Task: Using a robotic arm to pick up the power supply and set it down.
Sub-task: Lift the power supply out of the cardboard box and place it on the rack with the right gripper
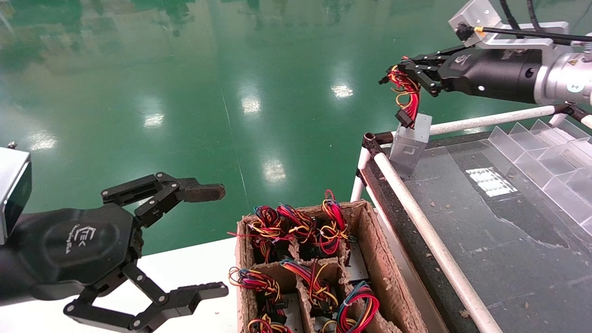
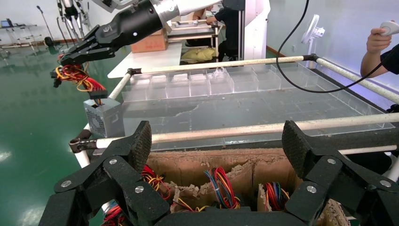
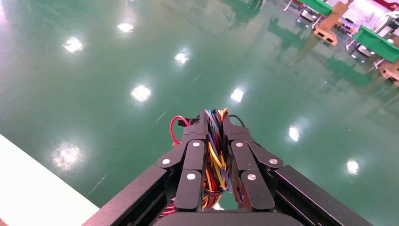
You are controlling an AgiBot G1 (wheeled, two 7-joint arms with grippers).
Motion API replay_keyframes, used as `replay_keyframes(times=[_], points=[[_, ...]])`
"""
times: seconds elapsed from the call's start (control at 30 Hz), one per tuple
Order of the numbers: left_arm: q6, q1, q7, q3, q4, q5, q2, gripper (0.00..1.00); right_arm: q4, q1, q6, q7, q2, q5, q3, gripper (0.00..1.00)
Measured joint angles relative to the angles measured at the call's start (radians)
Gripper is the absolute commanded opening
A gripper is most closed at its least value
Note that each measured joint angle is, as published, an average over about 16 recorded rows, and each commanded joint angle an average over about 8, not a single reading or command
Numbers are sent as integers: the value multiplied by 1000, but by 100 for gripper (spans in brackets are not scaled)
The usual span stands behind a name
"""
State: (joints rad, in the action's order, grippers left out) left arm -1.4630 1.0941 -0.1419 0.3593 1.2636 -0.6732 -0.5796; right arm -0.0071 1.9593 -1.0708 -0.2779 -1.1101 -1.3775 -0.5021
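My right gripper [image 1: 407, 74] is shut on the red, yellow and black wire bundle [image 1: 404, 88] of the power supply. Its silver-grey box [image 1: 409, 143] dangles tilted below, over the far-left corner of the framed table; contact with the table cannot be told. The left wrist view shows that gripper [image 2: 75, 54] from afar, with the vented box [image 2: 103, 117] hanging under it. In the right wrist view the right gripper [image 3: 214, 125] pinches the wires [image 3: 214, 155], and the box is hidden. My left gripper [image 1: 210, 240] [image 2: 217, 141] stands open and empty at the lower left.
A cardboard tray [image 1: 370, 240] with compartments holds several more wired units, just right of the left gripper. The framed table has white tube rails [image 1: 416, 222] and clear plastic dividers [image 1: 545, 157] at its right side. A person's hand [image 2: 381, 37] holds a controller beyond it. Green floor lies behind.
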Motion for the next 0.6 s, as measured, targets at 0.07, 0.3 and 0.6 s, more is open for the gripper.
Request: replay_keyframes(times=[0.07, 0.3, 0.6], points=[[0, 0, 0, 0, 0, 0, 0, 100, -1, -2, 5, 4, -6, 2, 2, 0], [0, 0, 0, 0, 0, 0, 0, 100, -5, -15, 33, 21, -30, 14, 9, 0], [0, 0, 0, 0, 0, 0, 0, 100, -11, -34, 65, 48, -45, 26, 18, 0]])
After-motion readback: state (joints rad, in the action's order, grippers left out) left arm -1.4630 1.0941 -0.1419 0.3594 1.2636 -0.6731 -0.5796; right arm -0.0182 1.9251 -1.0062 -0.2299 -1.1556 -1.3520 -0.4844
